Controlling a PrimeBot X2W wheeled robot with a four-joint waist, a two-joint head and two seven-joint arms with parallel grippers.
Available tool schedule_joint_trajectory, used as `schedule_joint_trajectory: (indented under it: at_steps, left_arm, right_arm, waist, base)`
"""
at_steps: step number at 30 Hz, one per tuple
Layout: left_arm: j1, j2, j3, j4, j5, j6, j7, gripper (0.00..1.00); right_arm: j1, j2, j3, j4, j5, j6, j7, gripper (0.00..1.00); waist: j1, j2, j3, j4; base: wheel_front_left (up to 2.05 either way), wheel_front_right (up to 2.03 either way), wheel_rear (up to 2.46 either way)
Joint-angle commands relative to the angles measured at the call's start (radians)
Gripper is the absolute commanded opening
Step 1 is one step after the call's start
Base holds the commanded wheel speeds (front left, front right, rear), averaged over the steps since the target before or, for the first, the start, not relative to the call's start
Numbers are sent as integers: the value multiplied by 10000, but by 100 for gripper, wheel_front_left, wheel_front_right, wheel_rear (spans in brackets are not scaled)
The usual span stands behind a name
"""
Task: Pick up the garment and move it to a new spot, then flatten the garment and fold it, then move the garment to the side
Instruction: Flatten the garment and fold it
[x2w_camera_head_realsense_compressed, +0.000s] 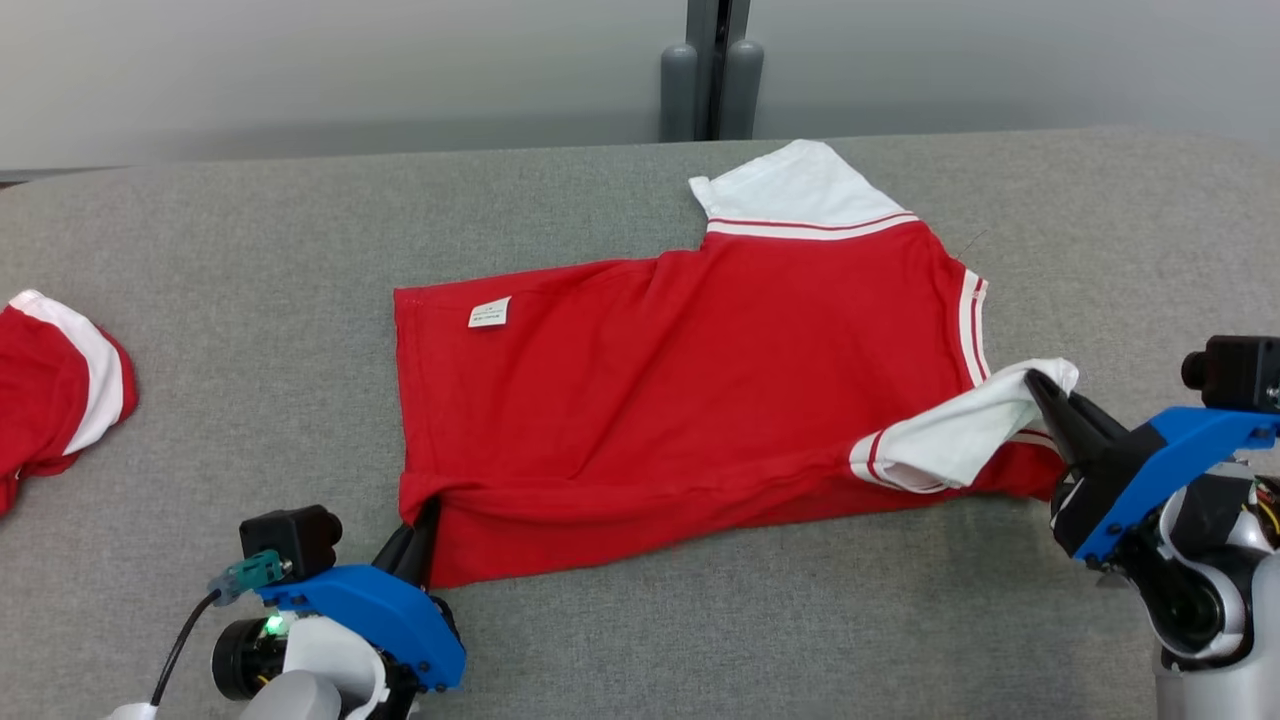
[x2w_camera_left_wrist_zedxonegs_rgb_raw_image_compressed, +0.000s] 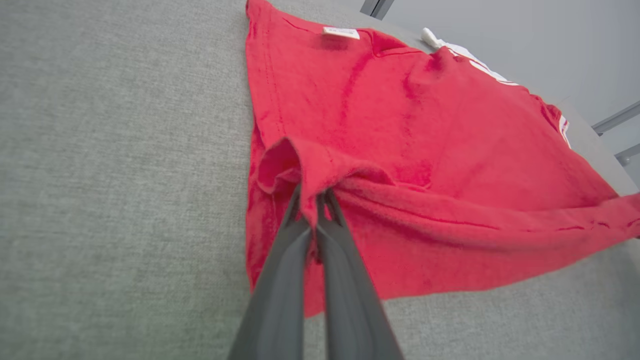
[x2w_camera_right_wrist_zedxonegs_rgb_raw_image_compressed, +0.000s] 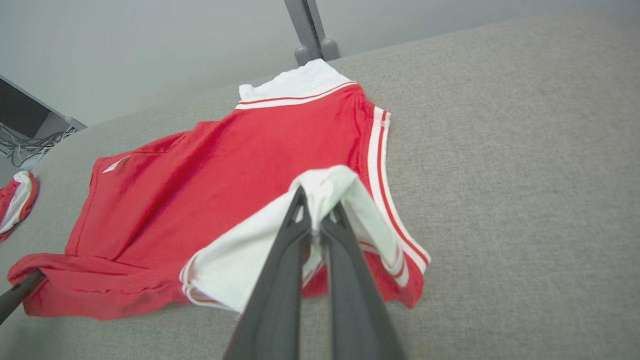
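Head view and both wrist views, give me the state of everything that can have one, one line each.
red garment: spread on the grey surface, near edge lifted and bunched.
left pincer: shut on the red garment's near hem corner.
right pincer: shut on the near sleeve.
near sleeve: white, raised off the surface, creased.
far sleeve: lying flat.
second garment: crumpled at the left, untouched.

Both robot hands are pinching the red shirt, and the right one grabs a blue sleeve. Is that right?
Not quite: the sleeve in the right gripper is white, not blue, as the right wrist view shows. The rest holds: the left gripper and the right one both pinch the red shirt.
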Motion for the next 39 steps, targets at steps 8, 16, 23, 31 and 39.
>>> schedule_joint_trajectory:
  at_steps: [8, 16, 23, 31, 39]
  left_arm:
    - [-979, -208, -12, 626, 205, -116, -238, 0]
    - [-1348, -280, -42, 958, 389, -95, -644, 100]
    - [-827, 111, 5, 709, 597, 100, -939, 100]
    - [-9, 457, -172, 5, 879, 764, -801, 100]
    - [-340, 163, -588, 377, 1254, 1366, -294, 100]
  right_arm:
    - [-1398, -17, -156, 1422, -643, 5, -618, 0]
    - [-1852, -27, 181, 1881, -602, 5, -1241, 100]
    - [-1165, -249, 16, 1298, -736, 3, -1405, 100]
    - [106, -227, -548, 609, -1583, 5, -1333, 100]
    - [-55, -35, -1107, 1650, -2923, 5, -2119, 100]
  waist:
    - [-1, -2, 748, 273]
    - [-1, -2, 900, 331]
    - [-1, -2, 504, 294]
    - [-1, -2, 162, 233]
    - [-1, -2, 483, 180]
  base:
    - [0, 0, 0]
    - [0, 0, 0]
    - [0, 0, 0]
    - [0, 0, 0]
    - [0, 0, 0]
